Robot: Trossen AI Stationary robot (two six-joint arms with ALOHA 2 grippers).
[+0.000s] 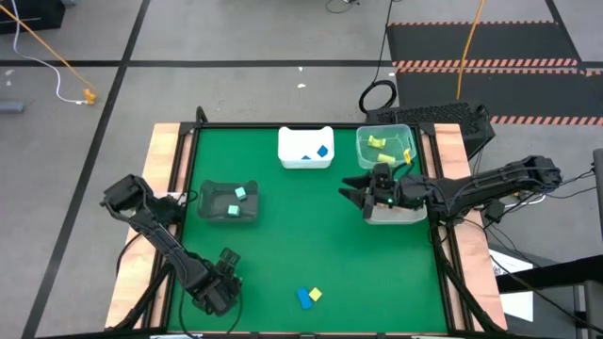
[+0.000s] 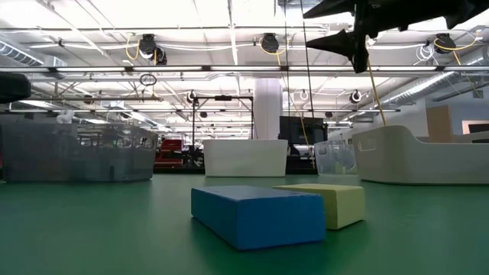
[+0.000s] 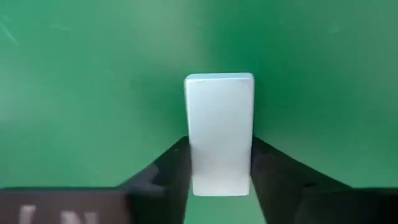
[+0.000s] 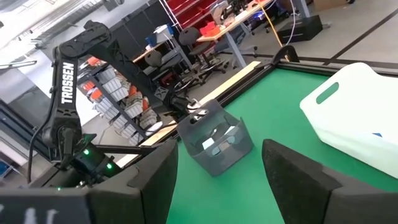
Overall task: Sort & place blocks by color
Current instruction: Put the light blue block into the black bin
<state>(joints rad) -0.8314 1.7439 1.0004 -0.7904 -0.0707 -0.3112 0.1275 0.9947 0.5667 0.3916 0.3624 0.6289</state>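
Note:
A pale mint bar block [image 3: 219,118] lies between the fingers of my left gripper [image 3: 221,149], which is shut on it. That gripper [image 1: 226,271] is near the table's near-left corner, pointing down; the block is hidden under it in the high view. A blue block [image 1: 303,298] [image 2: 256,215] and a yellow block [image 1: 316,294] [image 2: 330,203] lie flat side by side near the near edge. My right gripper [image 1: 358,196] [image 4: 217,155] is open and empty, raised beside a white bin [image 1: 400,214] at the right edge. My left gripper pinches the mint bar block between its two fingers, one on each long side, at the end nearest the wrist [image 3: 199,168]. The fingers come from above and lie along the bar. I cannot tell whether the block rests on the table or is lifted.
A dark bin [image 1: 229,202] holds mint blocks. At the far edge a white bin [image 1: 305,149] holds blue blocks and a clear bin [image 1: 384,146] holds yellow ones. Open green table [image 1: 301,235] lies in the middle.

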